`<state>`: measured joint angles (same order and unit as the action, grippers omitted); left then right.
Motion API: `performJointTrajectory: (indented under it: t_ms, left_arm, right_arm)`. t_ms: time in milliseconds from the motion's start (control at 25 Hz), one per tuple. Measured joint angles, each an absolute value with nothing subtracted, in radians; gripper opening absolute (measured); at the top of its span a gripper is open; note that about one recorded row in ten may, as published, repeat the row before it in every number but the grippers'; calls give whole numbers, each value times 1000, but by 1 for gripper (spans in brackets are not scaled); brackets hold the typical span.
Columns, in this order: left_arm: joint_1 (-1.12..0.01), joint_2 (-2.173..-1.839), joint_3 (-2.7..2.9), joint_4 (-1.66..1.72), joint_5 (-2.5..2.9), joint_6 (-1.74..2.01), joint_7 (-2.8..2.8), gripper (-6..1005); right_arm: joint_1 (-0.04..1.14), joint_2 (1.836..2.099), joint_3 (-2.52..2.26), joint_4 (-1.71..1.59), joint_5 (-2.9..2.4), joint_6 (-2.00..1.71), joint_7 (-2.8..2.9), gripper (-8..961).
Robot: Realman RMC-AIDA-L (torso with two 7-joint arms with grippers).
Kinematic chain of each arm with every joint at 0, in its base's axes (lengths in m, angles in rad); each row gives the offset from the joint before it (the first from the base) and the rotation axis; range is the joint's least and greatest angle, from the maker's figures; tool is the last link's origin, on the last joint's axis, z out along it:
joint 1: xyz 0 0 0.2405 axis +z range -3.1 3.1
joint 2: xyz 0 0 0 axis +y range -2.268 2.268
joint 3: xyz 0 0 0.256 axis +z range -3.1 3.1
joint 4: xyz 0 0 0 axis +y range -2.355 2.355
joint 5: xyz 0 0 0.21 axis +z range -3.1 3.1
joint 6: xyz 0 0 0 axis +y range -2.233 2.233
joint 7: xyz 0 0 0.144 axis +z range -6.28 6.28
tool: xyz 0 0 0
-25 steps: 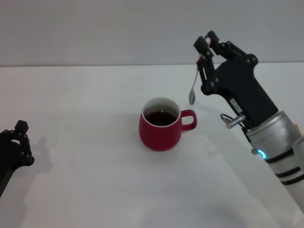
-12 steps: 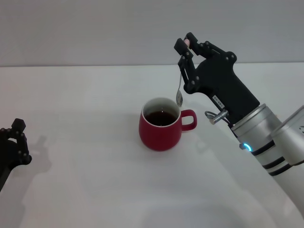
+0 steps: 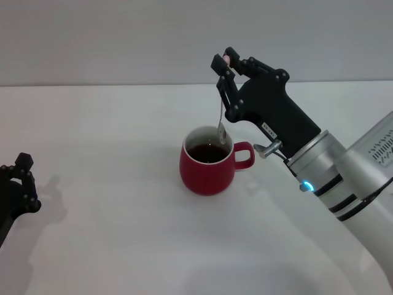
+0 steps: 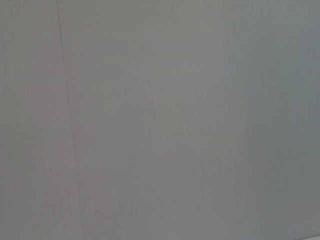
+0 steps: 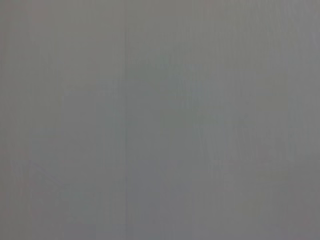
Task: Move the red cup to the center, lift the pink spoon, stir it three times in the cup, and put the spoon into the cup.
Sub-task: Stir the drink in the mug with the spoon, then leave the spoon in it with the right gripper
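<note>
A: Where does the squat dark-red ceramic mug with the white inside (image 3: 209, 163) stand?

B: On the plain white tabletop (image 3: 110, 135), about in the middle of it. Its loop handle points right, and there is dark liquid inside.

A: And the small slim spoon with the pale-pink handle (image 3: 221, 117)?

B: It hangs nearly upright above the far right part of the mug's rim. The rounded pink end of the handle is pinched at the top by the right gripper (image 3: 225, 61), and the greyish bowl is at the bottom, level with the white rim, just over the liquid. Whether the bowl touches the liquid I cannot tell.

A: So the right gripper's fingers are pressed on the handle?

B: Yes, pressed together on the handle's tip. The black gripper body and the silver arm slope down from there toward the near right.

A: The other arm?

B: The left gripper (image 3: 21, 181) sits low at the near left edge, well apart from the mug. Its fingers are together.

A: The wrist cameras?

B: Both show only a flat grey field.
</note>
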<state>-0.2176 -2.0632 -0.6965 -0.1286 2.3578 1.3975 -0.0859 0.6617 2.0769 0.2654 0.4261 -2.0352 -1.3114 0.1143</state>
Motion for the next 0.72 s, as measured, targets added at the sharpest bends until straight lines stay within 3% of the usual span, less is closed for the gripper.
performJointTrajectory:
  t_ms: [720]
  left_arm:
    - [-215,-2065,-689,-130,2364,1397,-86,-2]
  right_arm:
    - [716,2079,262,421,-2079,-1179,153,34]
